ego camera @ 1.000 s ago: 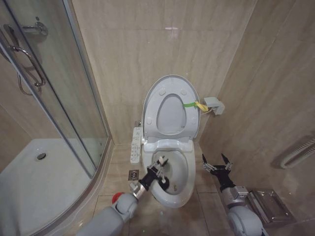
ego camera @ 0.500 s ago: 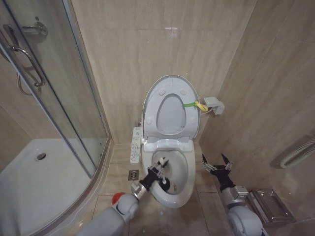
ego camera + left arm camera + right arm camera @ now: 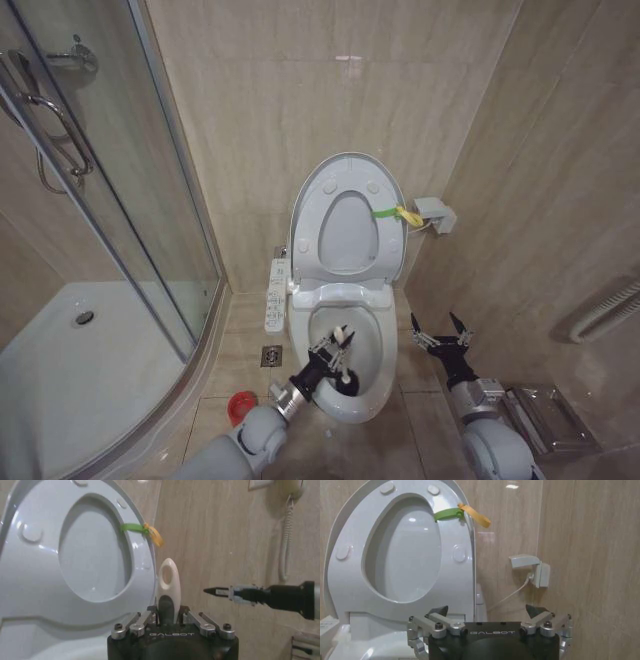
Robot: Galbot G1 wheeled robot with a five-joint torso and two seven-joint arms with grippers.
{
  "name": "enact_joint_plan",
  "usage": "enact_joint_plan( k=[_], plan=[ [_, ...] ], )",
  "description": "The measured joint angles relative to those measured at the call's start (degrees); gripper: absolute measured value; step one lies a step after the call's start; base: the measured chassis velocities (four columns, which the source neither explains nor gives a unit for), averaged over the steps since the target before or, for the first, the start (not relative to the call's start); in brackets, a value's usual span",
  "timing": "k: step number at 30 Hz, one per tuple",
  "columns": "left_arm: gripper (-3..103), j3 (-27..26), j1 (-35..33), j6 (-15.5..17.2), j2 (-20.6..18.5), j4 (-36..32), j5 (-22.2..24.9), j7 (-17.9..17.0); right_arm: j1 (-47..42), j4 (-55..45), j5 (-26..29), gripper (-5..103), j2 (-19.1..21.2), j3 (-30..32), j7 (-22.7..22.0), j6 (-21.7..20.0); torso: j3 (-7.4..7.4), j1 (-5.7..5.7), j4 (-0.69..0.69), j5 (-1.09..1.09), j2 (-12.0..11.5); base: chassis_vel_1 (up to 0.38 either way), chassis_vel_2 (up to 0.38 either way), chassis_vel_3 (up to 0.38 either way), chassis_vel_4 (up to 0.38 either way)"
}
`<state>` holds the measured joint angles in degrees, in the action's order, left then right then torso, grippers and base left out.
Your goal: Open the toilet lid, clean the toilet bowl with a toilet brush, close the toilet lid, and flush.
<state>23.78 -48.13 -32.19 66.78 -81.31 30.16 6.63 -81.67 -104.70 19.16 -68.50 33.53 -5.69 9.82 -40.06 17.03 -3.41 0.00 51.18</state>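
The toilet lid (image 3: pixel 345 215) stands raised against the wall, its yellow-green strap (image 3: pixel 394 212) on the right edge. Below it the white toilet bowl (image 3: pixel 376 388) lies uncovered. My left gripper (image 3: pixel 333 353) reaches over the bowl's front left rim, shut on the toilet brush's pale handle (image 3: pixel 343 336). The black bristle head (image 3: pixel 349 381) is down inside the bowl. In the left wrist view the looped handle (image 3: pixel 168 580) rises from the left gripper (image 3: pixel 169 612), with the lid (image 3: pixel 45 558) beyond. My right gripper (image 3: pixel 440 334) hangs open beside the bowl's right side, holding nothing, and faces the lid (image 3: pixel 350 573).
A small red cup holder (image 3: pixel 241 405) sits on the floor left of the bowl, near a floor drain (image 3: pixel 271 354). The button panel (image 3: pixel 276 295) runs along the bowl's left side. A glass shower enclosure (image 3: pixel 120 230) fills the left. A wall box (image 3: pixel 435 213) hangs right of the lid.
My left gripper has shifted right and toward the bowl's front with the brush, carrying the bristle head across the bowl. The right arm has stayed still.
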Motion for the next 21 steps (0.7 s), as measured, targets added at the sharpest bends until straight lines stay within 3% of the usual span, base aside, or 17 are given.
enact_joint_plan(
  k=[12, 17, 21],
  plan=[
    [24, -4.0, 3.2, 0.0, 1.6, 11.0, -0.5, 0.0, 0.0, 0.0, 0.0, 100, 0.0, 0.0, 0.0, 0.0, 0.00, 0.00, 0.00, -0.01, 0.0, 0.000, 0.000, 0.000, 0.000],
    [24, -4.3, 2.2, 0.0, 0.9, 8.9, -0.4, -0.3, 0.0, 0.0, 0.0, 100, 0.0, 0.0, 0.0, 0.0, 0.00, 0.01, 0.01, 0.00, 0.0, 0.000, 0.000, 0.000, 0.000],
    [24, -2.3, -1.1, 1.5, -0.8, 1.4, -0.9, -1.9, 0.0, 0.0, 0.0, 100, 0.0, 0.0, 0.0, 0.0, 0.00, 0.00, 0.01, 0.00, 0.0, 0.000, 0.000, 0.000, 0.000]
  ],
)
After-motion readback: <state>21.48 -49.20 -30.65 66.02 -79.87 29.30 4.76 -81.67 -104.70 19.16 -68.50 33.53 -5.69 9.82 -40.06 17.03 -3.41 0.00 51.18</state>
